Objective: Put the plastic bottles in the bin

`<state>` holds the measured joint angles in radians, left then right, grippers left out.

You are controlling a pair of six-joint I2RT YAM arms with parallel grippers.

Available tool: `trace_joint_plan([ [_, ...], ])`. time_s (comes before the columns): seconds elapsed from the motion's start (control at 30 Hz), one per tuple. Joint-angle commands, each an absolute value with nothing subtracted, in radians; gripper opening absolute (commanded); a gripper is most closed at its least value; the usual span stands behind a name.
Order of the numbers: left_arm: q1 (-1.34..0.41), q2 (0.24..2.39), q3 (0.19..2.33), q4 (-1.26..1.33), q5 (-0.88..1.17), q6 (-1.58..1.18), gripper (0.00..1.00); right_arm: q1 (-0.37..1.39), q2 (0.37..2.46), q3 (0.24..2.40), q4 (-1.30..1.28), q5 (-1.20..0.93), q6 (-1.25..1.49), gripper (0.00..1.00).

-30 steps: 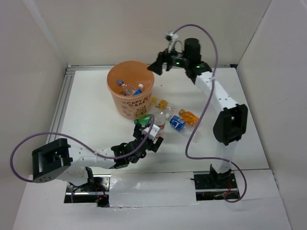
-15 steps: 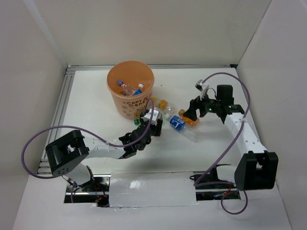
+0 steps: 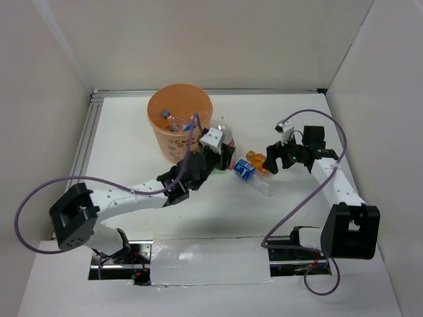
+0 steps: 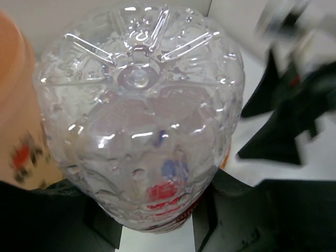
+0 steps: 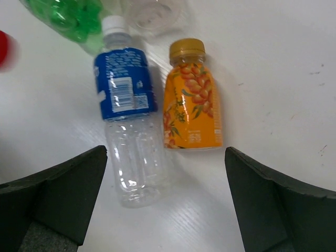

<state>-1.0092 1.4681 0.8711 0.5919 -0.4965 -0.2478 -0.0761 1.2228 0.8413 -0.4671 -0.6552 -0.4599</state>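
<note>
Across the white table, the orange bin is seen toward the far left, with at least two bottles lying inside it. Just beside its right wall, the left claw is closed on a clear bottle with a red label, its base turned to the wrist camera; whether bottle and bin touch cannot be told. The right claw is held wide open over a blue-labelled bottle and an orange bottle, laid side by side. A green bottle is glimpsed beyond them.
</note>
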Motion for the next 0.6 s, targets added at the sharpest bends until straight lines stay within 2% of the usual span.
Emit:
trace_joint_plan([
  [0.0, -0.953, 1.333, 1.018, 0.614, -0.465, -0.163, 0.0, -0.06, 1.293, 0.871, -0.407, -0.572, -0.486, 1.0],
  [0.2, -0.793, 1.275, 1.104, 0.594, -0.523, -0.129, 0.0, -0.051, 1.442, 0.916, -0.342, -0.54, -0.5, 1.0],
  [0.33, -0.663, 1.275, 1.104, 0.566, -0.566, -0.159, 0.0, -0.041, 1.519, 0.934, -0.318, -0.531, -0.5, 1.0],
  [0.53, -0.575, 1.258, 1.04, 0.506, -0.575, -0.206, 0.0, 0.004, 1.583, 0.934, -0.282, -0.511, -0.5, 0.99],
  [0.57, -0.566, 1.258, 1.04, 0.453, -0.556, -0.231, 0.07, 0.005, 1.592, 0.934, -0.282, -0.502, -0.5, 0.96],
])
